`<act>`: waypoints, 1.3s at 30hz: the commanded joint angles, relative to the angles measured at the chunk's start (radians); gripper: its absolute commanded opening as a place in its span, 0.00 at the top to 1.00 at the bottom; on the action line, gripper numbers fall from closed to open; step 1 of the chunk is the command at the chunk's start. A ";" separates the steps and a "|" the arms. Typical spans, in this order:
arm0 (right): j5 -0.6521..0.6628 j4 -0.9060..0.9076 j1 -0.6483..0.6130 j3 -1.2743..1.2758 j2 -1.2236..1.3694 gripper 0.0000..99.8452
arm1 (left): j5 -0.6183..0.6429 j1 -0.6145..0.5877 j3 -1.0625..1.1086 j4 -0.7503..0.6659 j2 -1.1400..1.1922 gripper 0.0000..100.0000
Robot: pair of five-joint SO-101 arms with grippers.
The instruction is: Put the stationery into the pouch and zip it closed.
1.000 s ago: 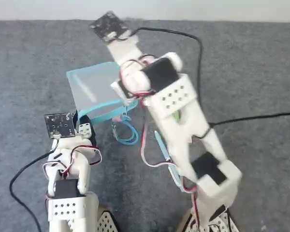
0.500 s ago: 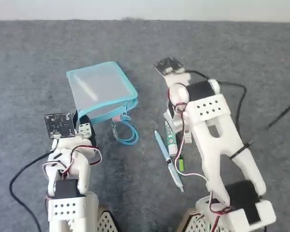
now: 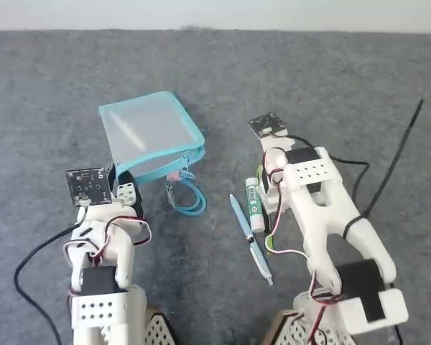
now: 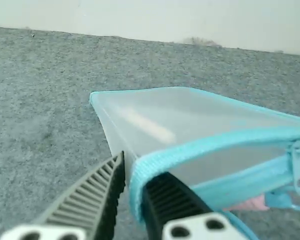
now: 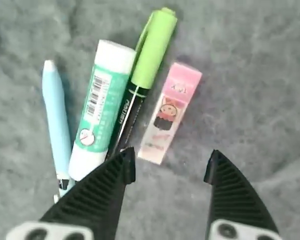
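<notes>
Withdrawn from over the pouch (image 3: 151, 136) since a second ago, the right arm (image 3: 323, 201) now hangs over the stationery; the pouch and the left arm (image 3: 104, 244) have not shifted.

High view: the pouch sits tilted on the grey table (image 3: 359, 93), its near rim held up, zip edge toward the arms, its blue strap loop (image 3: 190, 198) trailing from the zip end. The left arm meets the pouch's near corner. The blue pen (image 3: 238, 214) and glue stick (image 3: 254, 205) lie side by side well apart from the pouch, on its strap side.

Left wrist view: the left claw (image 4: 137, 172) is closed on the pouch's teal bound rim, which passes between the jaws. The walls are thin translucent film.

Right wrist view: the right claw (image 5: 171, 155) stands spread and empty, the pink eraser (image 5: 171, 112) just ahead of the gap, the green marker (image 5: 147, 70) beside it.

Handling, by judgement: the pouch is soft and floppy, so the stitched rim is the firm hold. The eraser is light and stiff; take it across its narrow sides. The glue stick and pens are smooth, round and likely to roll; grip them mid-barrel.
</notes>
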 commanded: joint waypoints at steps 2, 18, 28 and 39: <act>-0.005 -0.038 0.005 -0.005 0.030 0.76 | 0.008 0.006 -0.015 -0.025 -0.015 0.99; -0.051 -0.096 0.005 -0.006 0.119 0.86 | 0.008 0.005 -0.013 -0.025 -0.015 0.99; -0.051 -0.077 0.022 -0.008 0.110 0.95 | 0.008 0.006 -0.013 -0.025 -0.015 0.99; -0.028 0.097 0.088 -0.020 -0.226 0.99 | 0.008 0.009 -0.013 -0.025 -0.015 0.99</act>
